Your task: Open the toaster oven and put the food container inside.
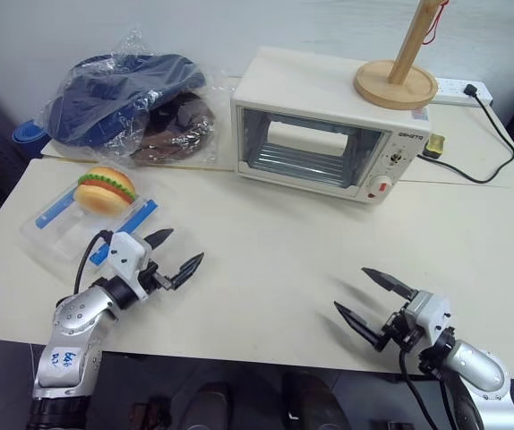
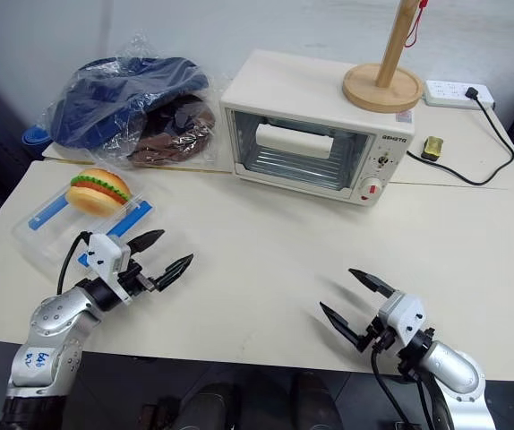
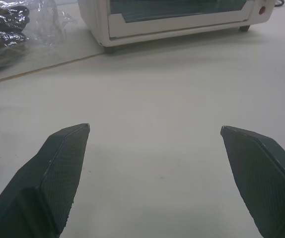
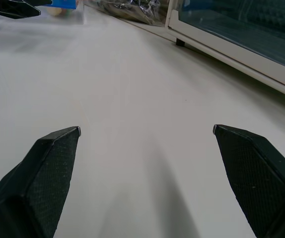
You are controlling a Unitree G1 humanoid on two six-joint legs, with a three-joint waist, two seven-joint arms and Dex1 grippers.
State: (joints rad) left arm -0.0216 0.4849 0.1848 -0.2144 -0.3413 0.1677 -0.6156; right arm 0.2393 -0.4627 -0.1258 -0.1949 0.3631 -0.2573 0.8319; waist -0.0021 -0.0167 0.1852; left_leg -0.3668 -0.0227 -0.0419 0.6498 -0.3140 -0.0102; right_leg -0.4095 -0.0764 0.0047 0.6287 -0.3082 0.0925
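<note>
The cream-white toaster oven (image 1: pixel 329 125) stands at the back of the table with its glass door shut. At the left lies the clear food container (image 1: pixel 87 224) with blue clips, a toy hamburger (image 1: pixel 106 188) resting in it. My left gripper (image 1: pixel 175 252) hovers open just right of the container, empty. Near the front edge at the right, my right gripper (image 1: pixel 372 296) is open and empty, far from both things. In the left wrist view the oven (image 3: pixel 182 17) lies ahead of the spread fingers (image 3: pixel 58 168).
A crinkled clear bag of dark clothes (image 1: pixel 132 103) lies at the back left beside the oven. A wooden stand (image 1: pixel 398 76) rests on the oven's top. A power strip (image 1: pixel 461 89) and black cable (image 1: pixel 490 152) lie at the back right.
</note>
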